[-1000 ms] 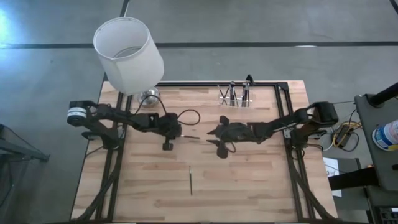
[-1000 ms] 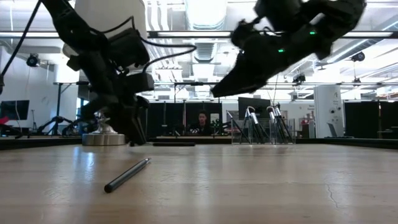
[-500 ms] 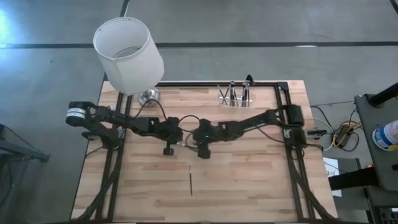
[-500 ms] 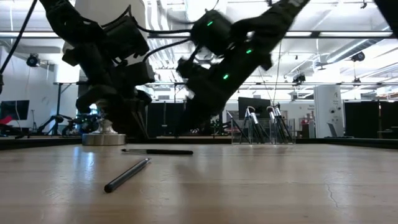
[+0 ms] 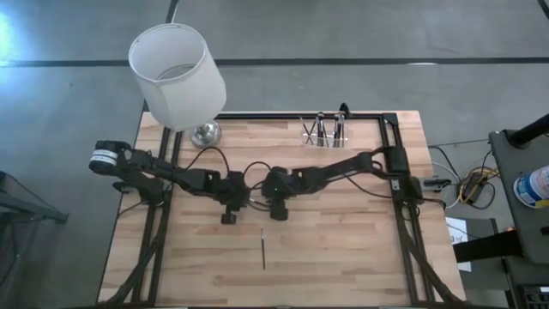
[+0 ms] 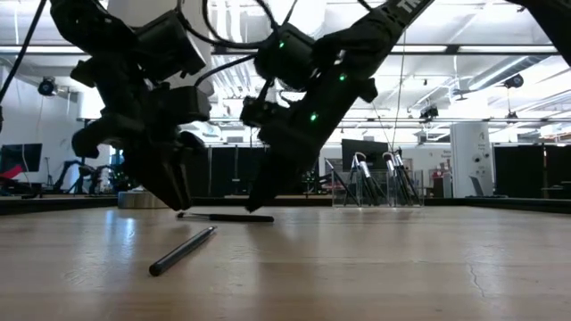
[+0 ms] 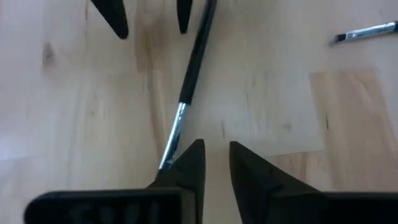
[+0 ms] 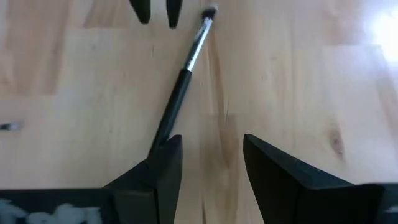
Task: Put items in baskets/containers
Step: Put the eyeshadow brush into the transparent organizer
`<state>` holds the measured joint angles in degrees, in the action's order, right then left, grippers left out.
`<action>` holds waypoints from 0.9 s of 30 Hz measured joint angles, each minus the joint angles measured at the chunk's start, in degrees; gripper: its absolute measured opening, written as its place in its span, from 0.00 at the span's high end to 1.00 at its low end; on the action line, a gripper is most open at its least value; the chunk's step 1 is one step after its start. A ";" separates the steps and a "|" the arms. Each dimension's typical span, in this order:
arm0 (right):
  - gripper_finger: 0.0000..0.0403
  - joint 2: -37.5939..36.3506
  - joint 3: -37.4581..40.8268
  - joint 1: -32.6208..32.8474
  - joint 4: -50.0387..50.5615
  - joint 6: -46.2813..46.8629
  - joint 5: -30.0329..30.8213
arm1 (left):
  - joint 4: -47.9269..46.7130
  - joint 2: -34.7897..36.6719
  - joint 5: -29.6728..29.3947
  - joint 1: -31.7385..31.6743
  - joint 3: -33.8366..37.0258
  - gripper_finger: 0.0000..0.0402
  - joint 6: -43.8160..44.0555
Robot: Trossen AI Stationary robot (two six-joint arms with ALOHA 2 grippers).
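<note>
A thin dark brush [image 7: 193,68] with a silver ferrule lies flat on the wooden table between my two grippers; it also shows in the right wrist view [image 8: 177,93] and the low view [image 6: 227,217]. My left gripper [image 7: 216,152] is low over its bristle end, open by a narrow gap. My right gripper [image 8: 211,146] is open and low at its handle end. The brush lies beside one finger of each, not between them. A second brush [image 5: 262,247] lies nearer the front edge. The clear holder [image 5: 324,135] stands at the far edge with several brushes upright in it. My left gripper: the brush's bristle end [image 7: 169,155] runs up beside the outer side of one finger [image 7: 189,168]; I cannot tell whether they touch. My right gripper: the handle's end [image 8: 158,140] reaches one finger [image 8: 163,168]; I cannot tell whether they touch.
A big white lampshade [image 5: 177,75] on a round metal foot [image 5: 205,132] stands at the far left corner. A black frame [image 5: 390,163] runs along the table's sides and far edge. A person sits in the room behind the table [image 6: 291,176].
My right gripper has swung toward the table's left and come down to the brush's handle end. My left gripper has moved a little toward the near edge. The brush that stuck out level from my left gripper now lies flat on the table.
</note>
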<state>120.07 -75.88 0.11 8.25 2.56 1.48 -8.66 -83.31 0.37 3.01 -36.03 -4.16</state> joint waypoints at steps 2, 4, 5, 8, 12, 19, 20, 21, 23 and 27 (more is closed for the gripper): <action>0.59 -1.03 0.75 0.01 -0.30 0.01 0.00 | 0.28 -0.02 -1.51 0.04 -0.04 0.82 -0.07; 0.59 -1.78 1.36 0.08 -0.40 0.24 0.01 | 0.25 -0.11 -4.34 -0.12 -0.04 0.80 -0.15; 0.59 -1.87 1.43 0.08 -0.22 0.25 0.02 | 0.30 -0.26 -5.38 -0.21 -0.04 0.79 -0.28; 0.59 -2.43 1.54 0.29 -0.21 0.20 0.04 | 0.62 -0.94 -5.35 -0.21 -0.04 0.78 -0.68; 0.59 -2.69 1.54 0.41 -0.28 0.03 0.03 | 0.72 -2.46 -5.47 -0.28 0.08 0.78 -1.99; 0.59 -2.71 1.69 0.52 -0.06 0.02 0.07 | 2.81 -3.74 -8.00 -0.94 0.33 0.78 -5.64; 0.59 -2.71 1.69 0.56 -0.06 0.03 0.07 | 3.02 -3.65 -8.56 -0.92 0.35 0.78 -6.18; 0.59 -2.71 1.69 0.63 -0.06 0.01 0.09 | 3.09 -3.55 -9.12 -0.92 0.37 0.78 -6.41; 0.59 -2.71 1.79 0.70 0.05 -0.18 0.07 | 2.90 -3.14 -10.49 -0.94 0.35 0.78 -7.07; 0.59 -2.71 1.89 0.78 0.03 -0.20 0.07 | 2.90 -2.37 -14.01 -1.07 0.28 0.78 -9.30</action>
<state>117.36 -73.99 0.89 8.27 2.36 1.54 -5.76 -85.68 -13.64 1.93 -35.75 -13.45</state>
